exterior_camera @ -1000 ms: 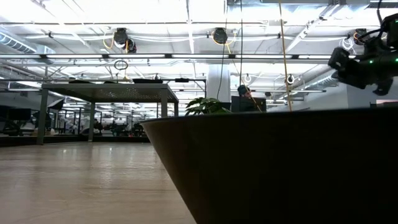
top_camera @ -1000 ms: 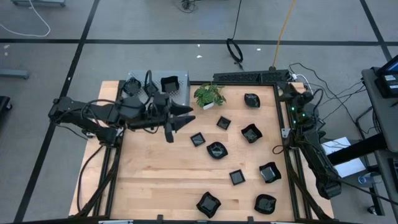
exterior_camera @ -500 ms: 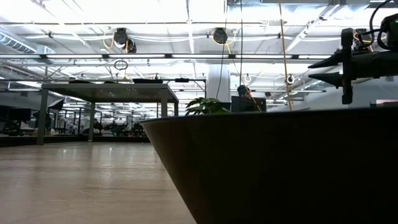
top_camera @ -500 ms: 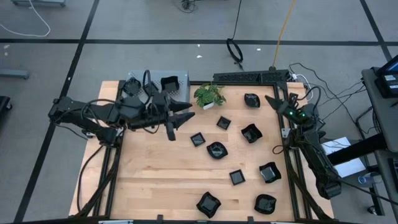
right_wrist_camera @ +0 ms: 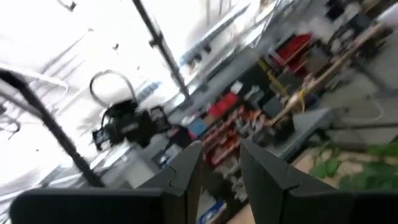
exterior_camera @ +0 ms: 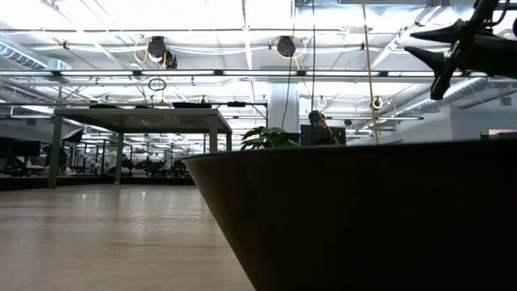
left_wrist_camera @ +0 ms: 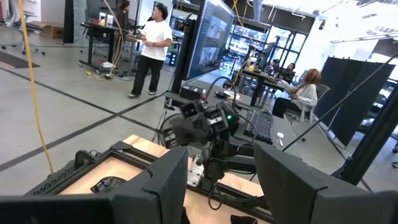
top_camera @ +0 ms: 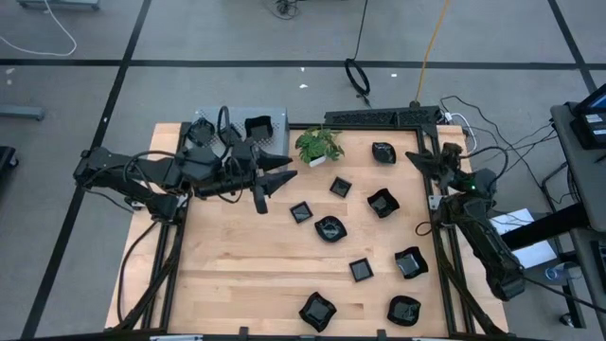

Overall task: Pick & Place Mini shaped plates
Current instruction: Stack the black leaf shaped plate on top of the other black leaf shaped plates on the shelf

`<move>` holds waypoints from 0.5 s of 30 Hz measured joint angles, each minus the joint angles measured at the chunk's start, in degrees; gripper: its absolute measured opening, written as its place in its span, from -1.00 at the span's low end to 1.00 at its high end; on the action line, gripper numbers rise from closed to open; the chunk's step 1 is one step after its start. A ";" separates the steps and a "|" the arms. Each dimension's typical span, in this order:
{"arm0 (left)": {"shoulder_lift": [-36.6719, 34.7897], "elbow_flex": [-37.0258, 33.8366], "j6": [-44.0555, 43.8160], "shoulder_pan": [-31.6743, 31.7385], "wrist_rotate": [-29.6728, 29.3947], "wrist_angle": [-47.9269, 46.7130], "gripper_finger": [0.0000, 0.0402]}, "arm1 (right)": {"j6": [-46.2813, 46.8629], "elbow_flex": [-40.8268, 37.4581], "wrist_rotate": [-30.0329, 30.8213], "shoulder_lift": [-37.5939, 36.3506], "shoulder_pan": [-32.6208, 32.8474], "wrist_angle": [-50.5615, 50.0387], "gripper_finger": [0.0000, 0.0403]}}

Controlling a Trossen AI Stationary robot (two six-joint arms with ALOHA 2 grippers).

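Currently, nothing is held; this reads as the reach before a pick.

Step in hand: approach. Neither arm has a plate yet, so a pick looks to come next.

Left end effector (top_camera: pixel 281 174): hangs over the far left part of the table (top_camera: pixel 246 265), fingers spread apart with nothing between them. It points toward the small potted plant (top_camera: pixel 318 144). In the left wrist view the fingers (left_wrist_camera: pixel 163 183) show a clear gap.

Right end effector (top_camera: pixel 423 154): raised at the table's far right edge, aimed inward across the table. Its two prongs stand slightly apart and empty; the low view shows them high in the air.

Plates: nine small black plates lie scattered over the right half of the table. One (top_camera: pixel 383 152) sits at the far edge, closest to the right end effector. A square one (top_camera: pixel 301 212) lies nearest the left end effector, with a wavy one (top_camera: pixel 329 228) just beside it.

Grey tray (top_camera: pixel 267 125): at the far left corner, with black dishes in it; probably the drop spot.

Next move: whichever arm goes first must lower over one plate, straddle its rim and close.
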 joint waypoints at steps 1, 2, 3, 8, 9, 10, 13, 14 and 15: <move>0.00 0.00 0.00 0.00 0.00 0.00 -0.05 | -0.45 0.88 -0.77 0.05 0.73 -0.83 -0.50; 0.00 0.00 0.00 0.00 0.00 0.00 -0.05 | -1.32 1.85 -0.94 0.07 1.43 -2.11 -0.50; 0.00 0.00 0.00 0.00 0.00 0.00 -0.05 | -2.56 2.51 -1.10 0.06 2.12 -3.71 -0.50; 0.00 0.00 0.37 0.00 -0.33 0.00 -0.05 | -13.13 8.57 -1.04 -0.01 4.65 -12.51 -0.50; 0.00 0.00 0.44 0.00 -0.58 0.00 -0.05 | -15.52 9.50 -0.96 0.08 4.86 -14.87 -0.50; 0.00 0.00 0.48 0.00 -0.84 0.00 -0.05 | -17.92 10.48 -0.89 0.10 5.05 -17.39 -0.50; 0.00 0.00 0.50 0.11 -2.23 0.00 -0.05 | -24.97 14.41 -0.36 0.34 5.25 -22.70 -0.50; 0.00 0.00 0.50 0.23 -2.40 0.00 -0.05 | -27.24 15.63 0.17 0.78 5.25 -24.35 -0.50; 0.00 0.00 0.51 0.44 -2.43 0.02 -0.05 | -29.41 16.60 0.64 1.42 5.23 -25.81 -0.50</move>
